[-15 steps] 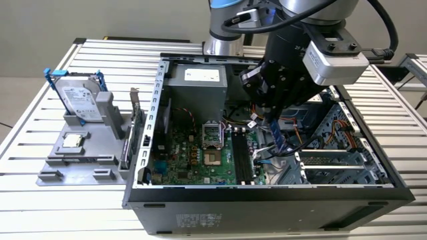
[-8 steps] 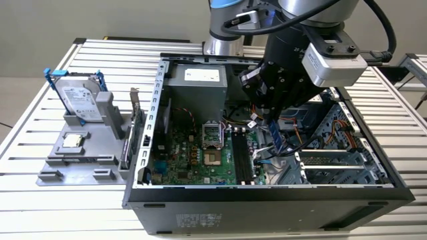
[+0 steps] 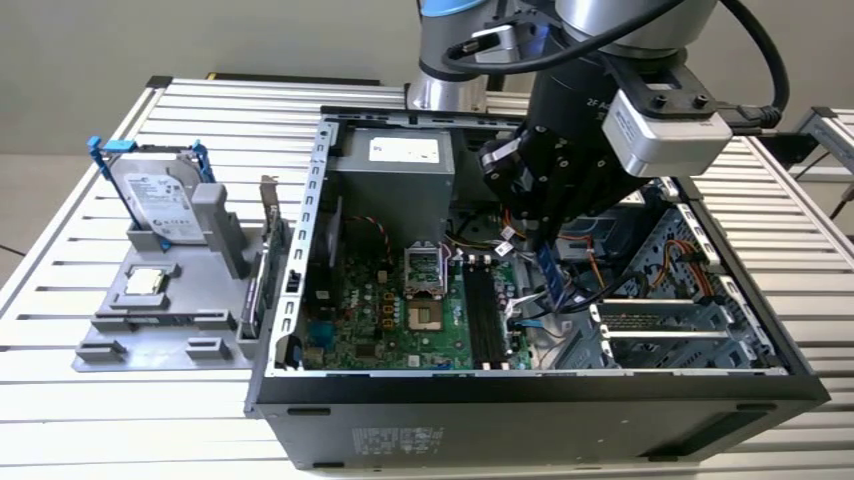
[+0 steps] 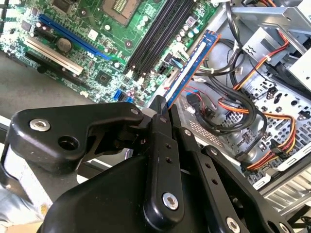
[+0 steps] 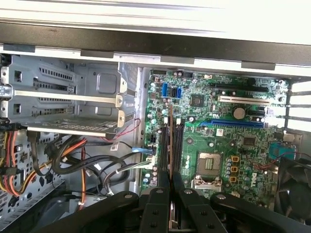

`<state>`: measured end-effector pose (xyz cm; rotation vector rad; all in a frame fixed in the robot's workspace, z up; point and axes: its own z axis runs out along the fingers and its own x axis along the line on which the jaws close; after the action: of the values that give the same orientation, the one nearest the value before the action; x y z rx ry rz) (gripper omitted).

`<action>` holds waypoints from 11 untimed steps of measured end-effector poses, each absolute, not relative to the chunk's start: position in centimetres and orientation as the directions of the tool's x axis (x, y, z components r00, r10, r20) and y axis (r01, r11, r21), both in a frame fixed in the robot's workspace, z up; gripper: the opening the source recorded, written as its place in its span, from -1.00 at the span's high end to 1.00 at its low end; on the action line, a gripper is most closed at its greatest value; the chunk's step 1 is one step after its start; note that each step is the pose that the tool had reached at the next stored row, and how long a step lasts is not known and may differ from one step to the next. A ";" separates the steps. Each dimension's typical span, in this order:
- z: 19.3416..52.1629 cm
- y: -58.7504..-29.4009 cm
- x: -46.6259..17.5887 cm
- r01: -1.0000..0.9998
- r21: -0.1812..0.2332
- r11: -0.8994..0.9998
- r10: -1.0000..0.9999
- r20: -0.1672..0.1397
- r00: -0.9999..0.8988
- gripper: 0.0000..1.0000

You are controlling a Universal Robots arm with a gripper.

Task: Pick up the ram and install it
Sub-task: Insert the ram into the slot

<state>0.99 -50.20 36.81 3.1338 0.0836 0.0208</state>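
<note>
Grips the ram (image 5: 170, 141) in the clenched end effector (image 5: 170, 180), stick projecting straight out from between the jaws. Holds it edge-on inside the open computer case (image 3: 534, 420), low over the motherboard (image 5: 228, 145), beside the black memory slots (image 4: 153, 36).

The motherboard (image 3: 400, 320) is green, speckled with silver and black parts, and its memory slots (image 3: 483, 312) are black. The ram (image 4: 193, 65) looks blue. The gripper (image 4: 162, 108) is matte black. The cables (image 4: 252, 109) are orange, red, yellow and black. The hard drive (image 3: 158, 200) is silver with 2 blue rails.
</note>
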 end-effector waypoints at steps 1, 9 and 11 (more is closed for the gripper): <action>36.7 -50.2 1.0 0.053 0.009 -0.999 0.053 0.013 0.998 1.00; 36.5 -50.2 1.0 0.053 0.013 -0.999 0.053 0.012 0.999 1.00; 36.5 -50.2 1.0 0.053 0.013 -0.998 0.053 0.012 0.998 1.00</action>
<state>0.99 -50.18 36.49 3.1277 0.0834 0.0199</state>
